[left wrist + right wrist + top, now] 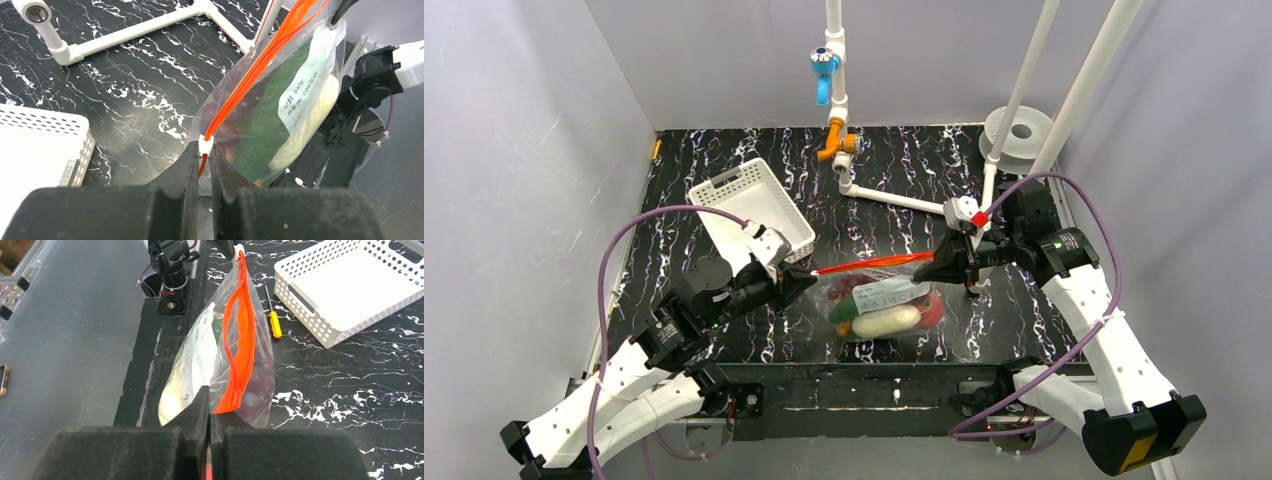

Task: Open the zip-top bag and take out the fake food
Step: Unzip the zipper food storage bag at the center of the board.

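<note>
Bag: the zip-top bag (879, 300) hangs just right of the basket (724, 187) and nearer the arms, strung taut by its zip strip (869, 264); whether its bottom touches the table I cannot tell.
Left gripper (205, 150): closed tight on the strip's end nearest the basket, right at the white slider (206, 143).
Right gripper (210, 400): closed tight on the strip's far corner, away from the basket.
Step, as I judge it: finishing the opening. From the right wrist the two orange tracks look parted along the middle.
Doing it well: hold both pinches firm, mouth upward, and ease the ends together so the mouth gapes instead of lying flat.
Risk: tilting could spill the food (886, 320).
Counts: one bag; one basket; two grippers; one screwdriver (275, 322) beside the basket; about five food pieces showing through the plastic, others possibly hidden.
</note>
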{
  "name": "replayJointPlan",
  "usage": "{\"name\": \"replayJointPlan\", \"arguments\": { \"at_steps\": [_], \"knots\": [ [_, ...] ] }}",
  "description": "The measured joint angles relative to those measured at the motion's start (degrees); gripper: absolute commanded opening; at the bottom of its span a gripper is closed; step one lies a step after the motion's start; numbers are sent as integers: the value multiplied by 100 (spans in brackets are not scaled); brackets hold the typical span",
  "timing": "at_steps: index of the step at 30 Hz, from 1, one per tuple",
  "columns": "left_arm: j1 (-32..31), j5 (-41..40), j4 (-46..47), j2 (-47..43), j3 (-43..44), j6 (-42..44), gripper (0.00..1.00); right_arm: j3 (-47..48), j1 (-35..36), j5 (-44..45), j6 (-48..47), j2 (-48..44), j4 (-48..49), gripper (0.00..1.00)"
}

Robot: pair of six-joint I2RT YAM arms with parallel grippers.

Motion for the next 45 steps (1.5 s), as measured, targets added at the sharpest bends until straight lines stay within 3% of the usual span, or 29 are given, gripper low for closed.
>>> {"name": "replayJointPlan", "arguments": {
  "at_steps": [20,40,42,45],
  "knots": [
    [0,-358,-313,-249,0,149,0,0,-81,-4,2,-39,-2,1],
    [2,-671,-997,-341,0,837,0,0,-105,2,20,-37,-4,1],
    [2,-610,-1032,-273,9,868,16,0,-105,17,24,-37,-4,1],
    [13,-424,-1145,-68,76,848,61,0,-114,70,61,-35,-4,1]
  ]
}}
